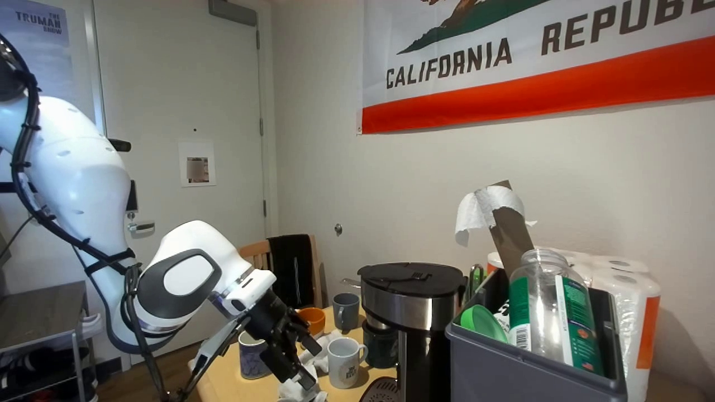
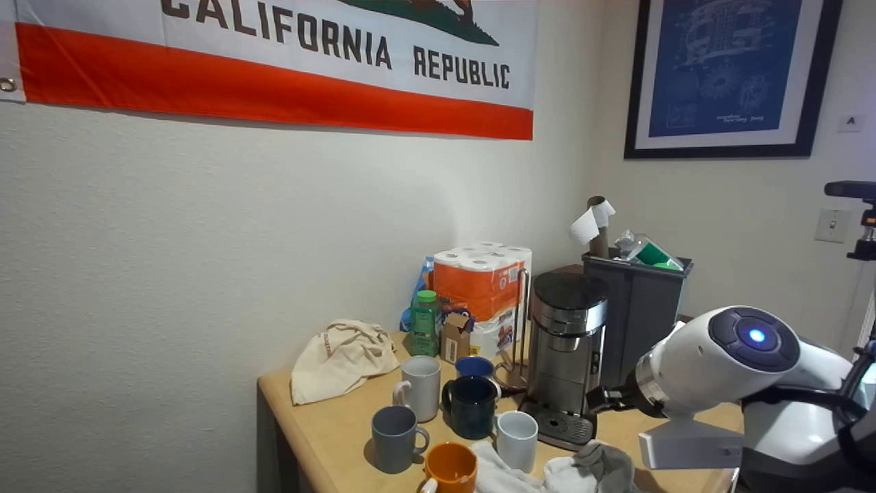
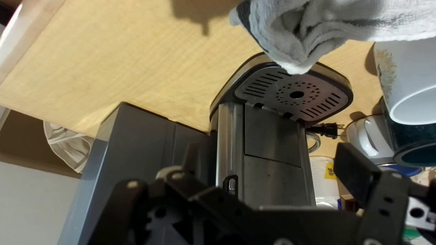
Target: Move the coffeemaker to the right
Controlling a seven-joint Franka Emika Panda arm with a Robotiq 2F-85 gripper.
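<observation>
The coffeemaker is black with a silver rim and stands upright on the wooden table. It shows in both exterior views. In the wrist view, the coffeemaker shows its front panel and perforated drip tray. My gripper is open and empty, tilted down in front of the coffeemaker and apart from it. The gripper also shows side-on in an exterior view. In the wrist view, the gripper's fingers are wide apart, with the coffeemaker's body seen between them, further off.
A dark grey bin stands right beside the coffeemaker. A white mug, an orange mug and several other mugs crowd its other side. A crumpled towel touches the drip tray. Paper rolls stand behind.
</observation>
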